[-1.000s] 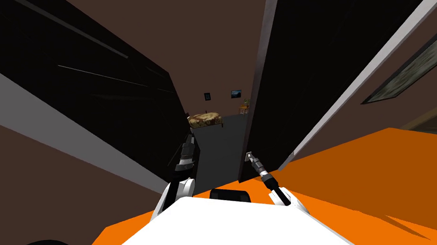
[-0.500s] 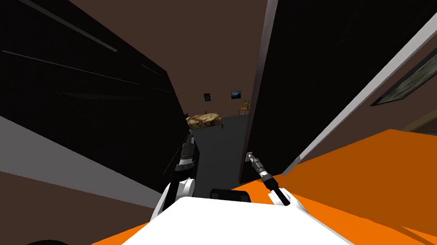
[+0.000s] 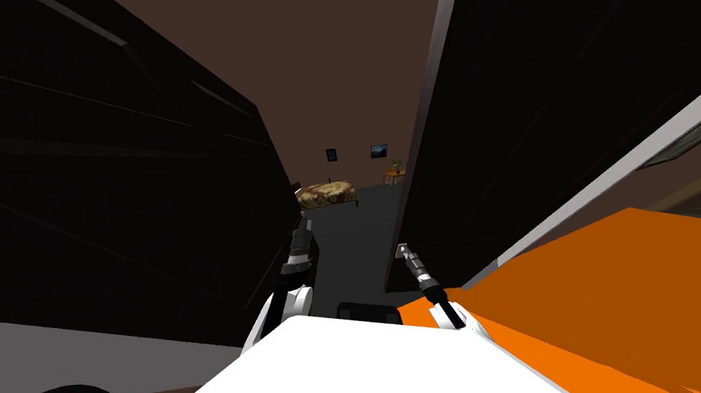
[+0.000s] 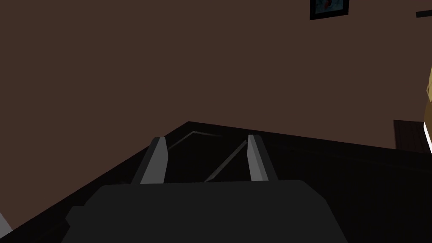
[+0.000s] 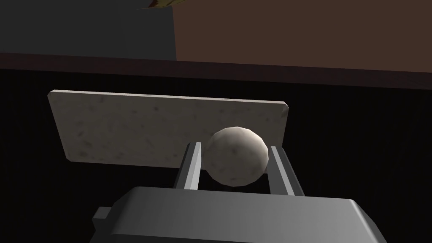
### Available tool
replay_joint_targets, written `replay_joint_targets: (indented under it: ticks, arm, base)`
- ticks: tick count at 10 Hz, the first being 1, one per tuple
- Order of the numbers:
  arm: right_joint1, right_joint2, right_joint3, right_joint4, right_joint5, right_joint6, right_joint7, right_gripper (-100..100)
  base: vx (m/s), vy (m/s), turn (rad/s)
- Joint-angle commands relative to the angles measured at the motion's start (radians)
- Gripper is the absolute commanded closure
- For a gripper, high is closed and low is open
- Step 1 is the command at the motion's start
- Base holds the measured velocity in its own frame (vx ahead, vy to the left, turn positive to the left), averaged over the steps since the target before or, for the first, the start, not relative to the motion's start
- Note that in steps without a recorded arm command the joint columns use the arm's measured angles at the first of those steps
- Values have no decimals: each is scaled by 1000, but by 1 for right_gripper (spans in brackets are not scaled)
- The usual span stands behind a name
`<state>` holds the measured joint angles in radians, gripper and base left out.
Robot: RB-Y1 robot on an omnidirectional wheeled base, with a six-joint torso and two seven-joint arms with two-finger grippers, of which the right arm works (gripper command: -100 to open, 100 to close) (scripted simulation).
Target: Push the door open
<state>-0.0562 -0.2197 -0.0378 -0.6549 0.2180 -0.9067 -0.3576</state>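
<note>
The right claw (image 5: 235, 146) is closed on a round pale grey knob (image 5: 237, 157). The knob's surface is faceted, speckled and stone-like. The claw's thin, blade-like grey fingers (image 5: 192, 166) hug the knob on both sides, and it sits between their tips, clear of the dark box of the claw's body.

The knob stands out from one end of a flat rectangular plate (image 5: 126, 126) in the same mottled grey, with slightly clipped corners. The plate lies flush on a flat black door (image 5: 358, 139), whose face is smooth and matte.

In the head view this door rises on my right as a tall black slab with a light grey edge strip (image 3: 435, 88). The right claw meets it low down, just beside that edge.

The left claw (image 4: 206, 138) is open, its two fingers parted with nothing between them. It hovers over a black panelled surface (image 3: 116, 180) marked with faint raised lines, which stands on my left.

Between the two black slabs there is a gap. Through it show a dark grey floor (image 3: 351, 243), a bed with a mottled tan cover (image 3: 329, 194) and a brown wall (image 3: 335, 71) with two small framed pictures. A glossy orange floor (image 3: 631, 288) spreads out at my right.
</note>
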Motion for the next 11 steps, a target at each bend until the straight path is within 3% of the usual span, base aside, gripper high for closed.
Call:
replay_joint_targets:
  ticks: [1,11]
  arm:
    - [-9,-8,-31,-1,-20,10,16,100]
    - [-34,20,-152,32,-109,56,109,100]
  base:
    - [219,101,-63]
    - [195,92,-53]
